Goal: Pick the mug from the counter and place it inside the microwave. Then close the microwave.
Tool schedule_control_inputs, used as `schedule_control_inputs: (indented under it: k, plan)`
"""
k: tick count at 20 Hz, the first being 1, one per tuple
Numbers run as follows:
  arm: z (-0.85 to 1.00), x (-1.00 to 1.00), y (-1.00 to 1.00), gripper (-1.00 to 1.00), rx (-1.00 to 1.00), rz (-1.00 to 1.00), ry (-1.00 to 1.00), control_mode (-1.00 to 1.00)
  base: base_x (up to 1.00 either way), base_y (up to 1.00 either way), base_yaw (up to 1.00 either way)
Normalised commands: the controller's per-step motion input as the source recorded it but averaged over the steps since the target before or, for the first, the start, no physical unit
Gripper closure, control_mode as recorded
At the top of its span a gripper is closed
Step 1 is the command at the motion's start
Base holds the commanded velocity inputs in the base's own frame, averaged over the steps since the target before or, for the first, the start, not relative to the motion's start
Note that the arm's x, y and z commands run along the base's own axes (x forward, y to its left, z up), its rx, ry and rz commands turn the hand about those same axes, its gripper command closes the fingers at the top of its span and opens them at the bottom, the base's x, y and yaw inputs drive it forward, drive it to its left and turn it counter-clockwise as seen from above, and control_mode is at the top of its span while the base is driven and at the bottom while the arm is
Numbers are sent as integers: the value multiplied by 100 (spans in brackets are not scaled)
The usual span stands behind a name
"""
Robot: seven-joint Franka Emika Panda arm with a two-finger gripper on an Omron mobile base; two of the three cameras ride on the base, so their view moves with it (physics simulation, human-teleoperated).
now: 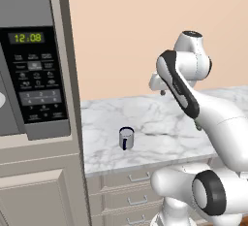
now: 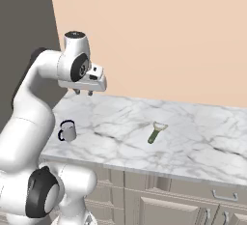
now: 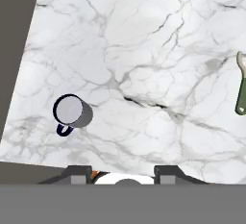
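White marble counter holds the mug standing up near its front edge, beside the microwave, while the tool hangs high above with its fingers apart, holding nothing.

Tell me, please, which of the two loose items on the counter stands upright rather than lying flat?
The mug, silver-grey with a dark blue handle, stands upright near the counter's left end. The green-handled peeler lies flat on the marble farther right.
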Motion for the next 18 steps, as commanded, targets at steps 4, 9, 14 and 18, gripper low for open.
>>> schedule_control_inputs:
  k: [4,9,14,18]
  plan:
    - [0,-35,5,-100,0,0,-7,-100,0,0,0]
    - [-12,-97,30,-100,2,12,-15,-100,0,0,0]
    - [-4,-45,83,-100,-3,-7,-1,-100,0,0,0]
    - [-4,1,26,-100,0,-13,0,-100,0,0,0]
